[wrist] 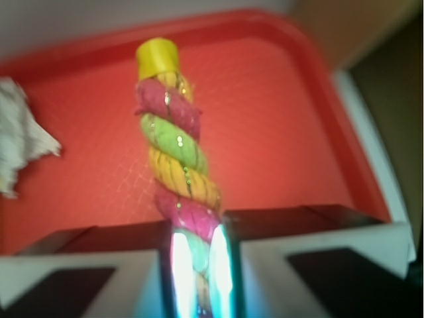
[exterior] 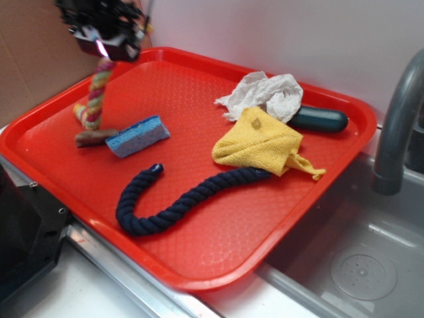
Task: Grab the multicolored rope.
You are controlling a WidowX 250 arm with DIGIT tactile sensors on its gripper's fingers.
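The multicolored rope [exterior: 95,99], twisted from yellow, pink and green strands, hangs from my gripper [exterior: 105,48] at the far left of the red tray [exterior: 218,218]. Its lower part bends and its end [exterior: 93,137] has a yellow cap. In the wrist view the rope [wrist: 175,152] runs up from between my fingers, and the gripper [wrist: 200,265] is shut on it. The jaws press close on both sides of the rope.
A thick navy rope [exterior: 172,202] curves across the tray's middle. A yellow cloth [exterior: 262,142], crumpled white paper [exterior: 265,93] and a dark green object [exterior: 321,119] lie at the back right. A grey faucet [exterior: 397,112] and sink [exterior: 358,258] are to the right.
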